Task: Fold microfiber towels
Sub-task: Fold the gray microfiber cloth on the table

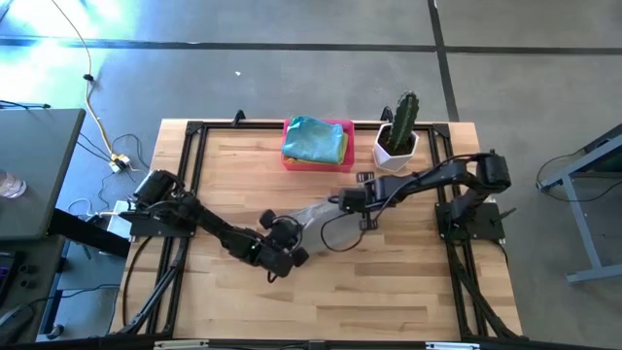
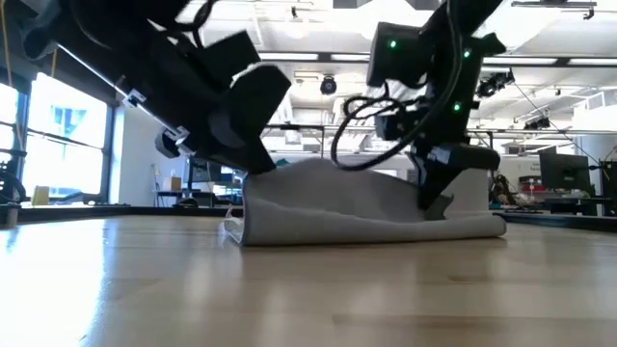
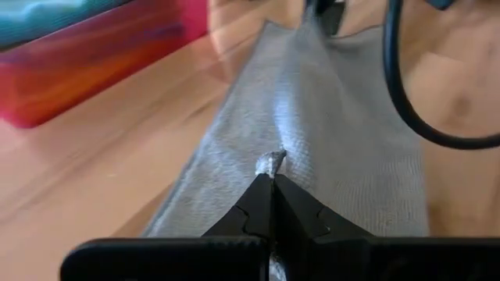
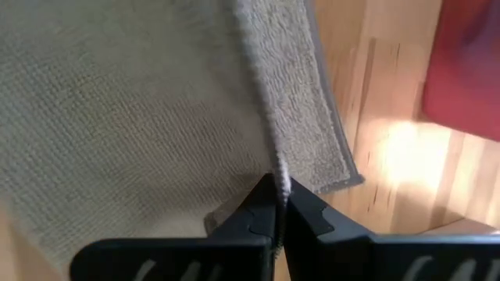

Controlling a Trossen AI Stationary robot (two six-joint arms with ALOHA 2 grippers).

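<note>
Grey towel [image 1: 316,216] mid-table, at 6 o'clock from the pink tray [image 1: 332,160]. Left gripper [image 3: 272,178] pinches one edge, right gripper [image 4: 279,187] pinches the opposite edge, fabric raised between. To fold well: carry both edges over together, level, keep cloth taut, align corners before letting go.

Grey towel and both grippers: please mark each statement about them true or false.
1. Both grippers are shut on the grey towel. True: the left gripper and the right gripper each pinch its cloth.
2. The grey towel lies inside the pink tray. False: it is on the wooden table, in front of the tray.
3. The tray holds folded towels. True.
4. The potted cactus stands to the left of the tray in the high view. False: it stands to its right.
</note>
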